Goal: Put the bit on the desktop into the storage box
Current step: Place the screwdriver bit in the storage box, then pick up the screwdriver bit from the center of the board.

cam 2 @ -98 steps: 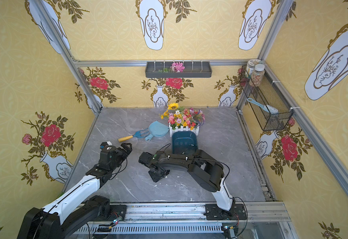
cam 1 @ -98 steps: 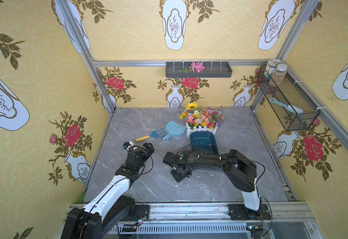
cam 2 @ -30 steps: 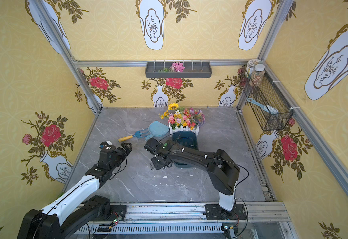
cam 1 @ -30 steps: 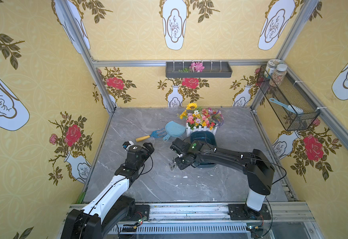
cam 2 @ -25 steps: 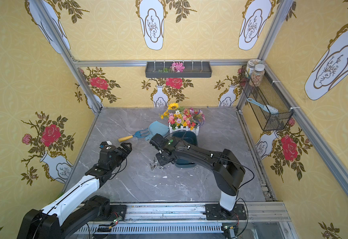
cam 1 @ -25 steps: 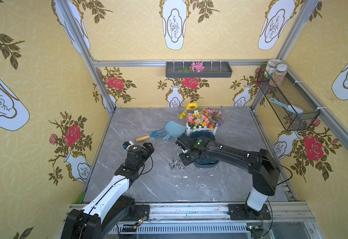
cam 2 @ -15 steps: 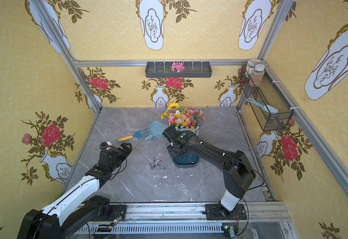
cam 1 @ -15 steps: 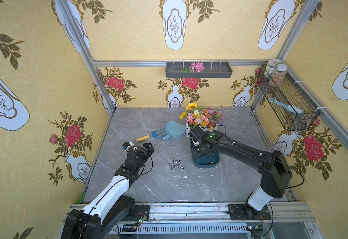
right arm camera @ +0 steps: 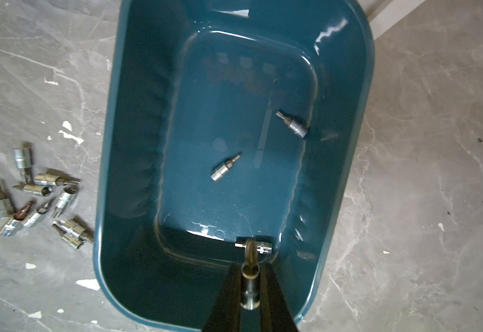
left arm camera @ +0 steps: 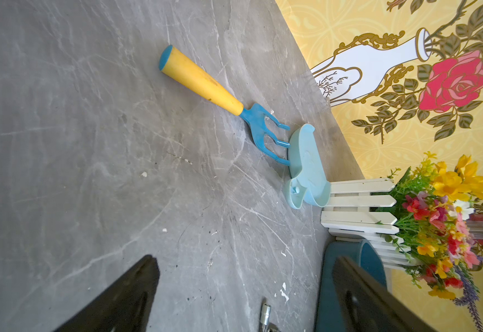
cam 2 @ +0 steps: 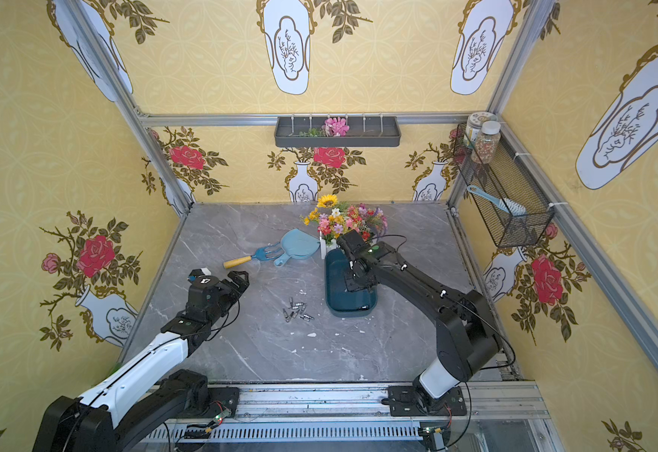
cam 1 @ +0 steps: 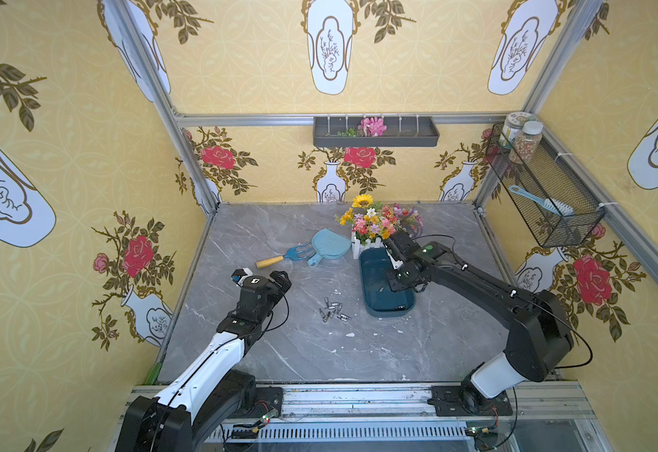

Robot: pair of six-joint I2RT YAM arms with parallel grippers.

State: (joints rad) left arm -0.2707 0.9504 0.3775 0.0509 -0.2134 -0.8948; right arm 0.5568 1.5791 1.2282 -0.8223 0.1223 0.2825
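Grey desk [cam 1: 264, 352] bears the storage box [cam 1: 370, 270]; directly over it the right end effector [right arm camera: 250, 266] clamps a bit [right arm camera: 250, 299], long axis pointing down into the box. Left end effector [left arm camera: 244, 260], farther off, gapes wide.

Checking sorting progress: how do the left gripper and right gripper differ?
The left gripper is open and empty; the right gripper is shut on a bit. The left gripper hangs over bare desktop; the right gripper over the storage box. Both are black.
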